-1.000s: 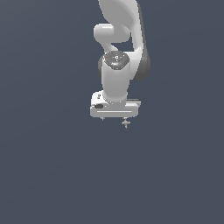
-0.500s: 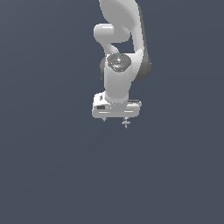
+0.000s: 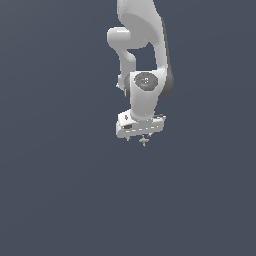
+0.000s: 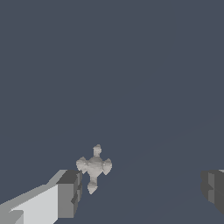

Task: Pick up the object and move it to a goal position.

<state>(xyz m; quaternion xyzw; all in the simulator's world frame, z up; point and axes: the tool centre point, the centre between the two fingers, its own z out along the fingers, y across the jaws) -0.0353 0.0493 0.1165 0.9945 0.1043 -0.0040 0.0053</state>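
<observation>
The white, glossy Franka arm (image 3: pixel 145 60) is reaching down from above and is carrying its white, block-shaped tool (image 3: pixel 140 137) pointed at the flat, dark slate-grey tabletop (image 3: pixel 60 190). The tool's two short grey fingertips (image 4: pixel 70 192) are standing wide apart, with open space between them and nothing clamped; in the wrist view one fingertip is showing beside the white finger body and the other is peeking in at the picture's edge, well away from the first. The tiny, pale grey, cross-shaped, spiky object (image 3: pixel 144 142) is sitting just under the tool in the exterior view, close below the tool's lower edge and between its two fingertips. In the wrist view the object (image 4: pixel 94 167) is lying in the gap between the fingertips, just beside the nearer fingertip and well apart from the far one; whether it is touching that nearer fingertip cannot be told. Its short arms are sticking out in several directions from a knobbly middle. Whether the object is resting on the tabletop or hanging slightly above it cannot be told from either view.
</observation>
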